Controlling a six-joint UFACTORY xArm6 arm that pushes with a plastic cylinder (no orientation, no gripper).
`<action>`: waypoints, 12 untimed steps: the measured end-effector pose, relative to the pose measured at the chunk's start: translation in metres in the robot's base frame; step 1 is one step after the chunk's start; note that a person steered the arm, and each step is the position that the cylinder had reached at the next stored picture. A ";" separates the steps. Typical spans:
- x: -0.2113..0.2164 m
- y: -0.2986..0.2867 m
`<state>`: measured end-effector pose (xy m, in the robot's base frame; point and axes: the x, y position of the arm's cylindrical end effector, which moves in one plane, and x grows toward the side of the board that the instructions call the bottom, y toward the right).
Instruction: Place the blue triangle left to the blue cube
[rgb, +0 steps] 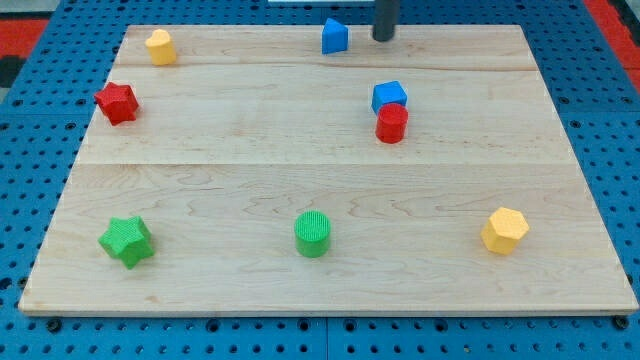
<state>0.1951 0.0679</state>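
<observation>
Standing at the view's top edge of the board (300, 110), my tip (383, 39) is seen just to the view's right of the blue triangle (335, 37), close beside it, though contact cannot be confirmed. No gripper is fitted: the rod ends bare, so nothing is grasped or released, and blocks can only be pushed. The blue triangle is located near the view's top, slightly right of centre. The blue cube (390, 96) is located below it and a little to the view's right, with a red cylinder (391, 124) touching the cube's lower side. The task is judged barely begun: the triangle is not yet beside the cube, being above it rather than level with it on its left. A push toward the view's bottom is judged to remain, stopping in the free space just left of the cube. The triangle's peaked end is seen pointing toward the view's top, so its long axis appears to run roughly top to bottom; the exact heading is hard to tell at this size. The remaining blocks, among them a yellow block (160, 46) and a red star (117, 102), are well apart from the route.
</observation>
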 end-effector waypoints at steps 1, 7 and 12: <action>-0.002 -0.026; 0.049 -0.083; 0.051 -0.067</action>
<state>0.2464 0.0007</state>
